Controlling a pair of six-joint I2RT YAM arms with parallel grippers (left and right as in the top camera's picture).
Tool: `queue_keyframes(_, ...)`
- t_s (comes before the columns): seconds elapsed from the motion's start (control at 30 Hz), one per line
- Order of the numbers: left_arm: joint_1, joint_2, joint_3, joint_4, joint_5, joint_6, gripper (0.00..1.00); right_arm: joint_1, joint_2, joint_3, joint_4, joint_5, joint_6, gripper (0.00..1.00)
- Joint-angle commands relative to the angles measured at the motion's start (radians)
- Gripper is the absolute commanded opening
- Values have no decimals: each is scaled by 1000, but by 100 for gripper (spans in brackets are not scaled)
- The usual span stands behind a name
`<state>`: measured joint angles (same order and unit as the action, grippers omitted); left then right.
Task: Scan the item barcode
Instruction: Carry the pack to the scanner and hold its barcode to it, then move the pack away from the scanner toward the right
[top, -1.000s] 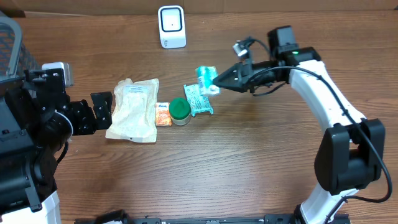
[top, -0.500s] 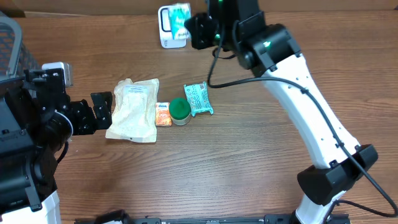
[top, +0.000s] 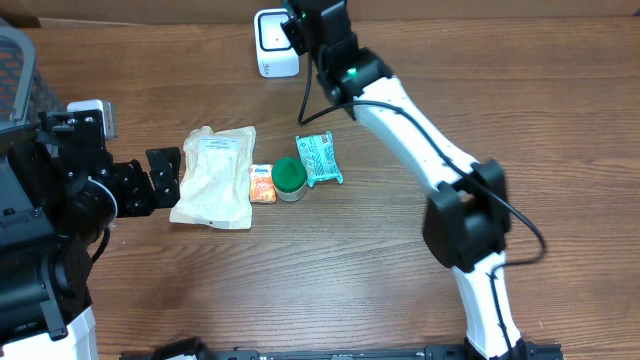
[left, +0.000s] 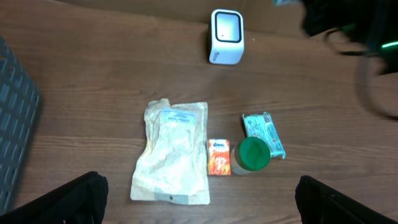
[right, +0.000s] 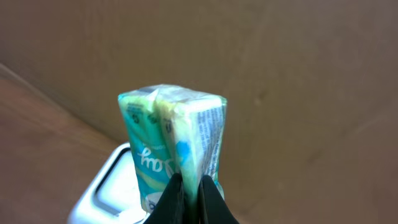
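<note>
Right gripper (right: 189, 194) clenched on the blue-green pack (right: 174, 140), close over the scanner (right: 102, 193). Turn the pack slowly to aim its barcode side at the scanner. Hold close and steady, no shaking. Left gripper (top: 163, 178) wide open and empty, well away from the scanner.

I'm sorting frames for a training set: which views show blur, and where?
Left wrist view: the right arm at top right is smeared into a dark streak, while the white scanner and green-lidded jar are crisp. Right wrist view: the teal packet is sharp, the brown backdrop soft. Overhead view: the right arm's elbow and forearm are blurred, the rest sharp.
</note>
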<state>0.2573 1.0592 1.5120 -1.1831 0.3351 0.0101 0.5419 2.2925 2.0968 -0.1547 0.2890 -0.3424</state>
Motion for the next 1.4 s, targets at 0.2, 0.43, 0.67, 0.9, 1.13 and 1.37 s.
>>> queue_keyframes(0.2, 6, 1, 19, 1, -6, 20, 100, -3, 207, 11, 299, 32, -423, 4)
queue_keyframes(0.43, 6, 1, 19, 1, -6, 20, 100, 2, 287, 10, 371, 29, -608, 4)
queue_keyframes(0.67, 6, 1, 19, 1, -6, 20, 100, 7, 291, 10, 372, 24, -623, 4)
queue_keyframes(0.9, 6, 1, 19, 1, -6, 20, 100, 26, 288, 10, 371, 23, -634, 4)
queue_keyframes(1.13, 6, 1, 19, 1, -6, 20, 99, 37, 243, 10, 344, -32, -572, 4)
queue_keyframes(1.37, 6, 1, 19, 1, -5, 20, 99, 34, 221, 10, 293, -32, -515, 4)
